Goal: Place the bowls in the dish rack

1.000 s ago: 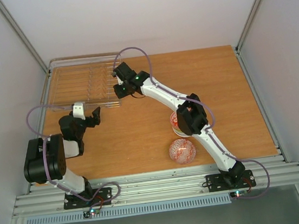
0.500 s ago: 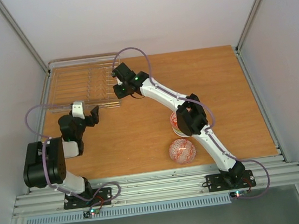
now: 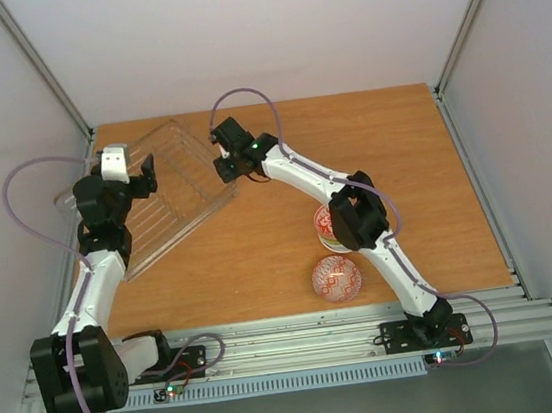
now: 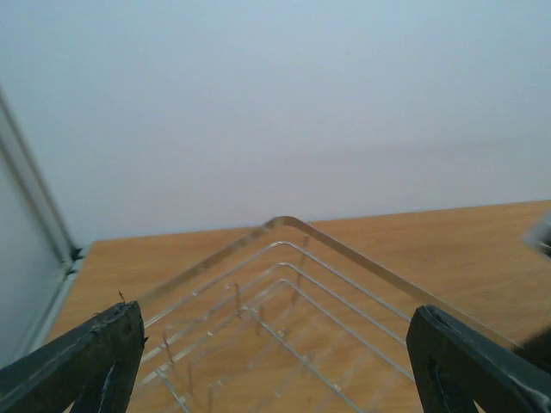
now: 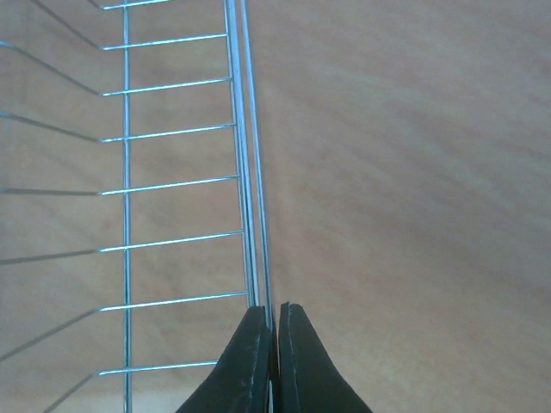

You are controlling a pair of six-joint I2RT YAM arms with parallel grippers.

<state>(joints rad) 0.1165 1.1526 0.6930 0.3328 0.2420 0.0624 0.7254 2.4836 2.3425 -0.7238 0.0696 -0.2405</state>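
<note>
The clear dish rack (image 3: 170, 215) with wire bars lies skewed at the back left of the table. My right gripper (image 3: 223, 170) is shut on its rim; in the right wrist view the fingertips (image 5: 268, 317) pinch the clear edge beside the wires (image 5: 126, 189). My left gripper (image 3: 134, 171) hangs open over the rack's left part. In the left wrist view a rack corner (image 4: 284, 224) lies ahead between its wide-apart fingers (image 4: 90, 361). A red-patterned white bowl (image 3: 336, 279) sits near the front. A stack of bowls (image 3: 325, 232) behind it is partly hidden by my right arm.
The enclosure's metal frame posts (image 3: 43, 74) and white walls stand close behind and left of the rack. The aluminium rail (image 3: 293, 340) runs along the table's near edge.
The rack has swung from square against the back-left corner to a diagonal, with the right gripper still on its rim. My left arm has reached out and back over the rack.
</note>
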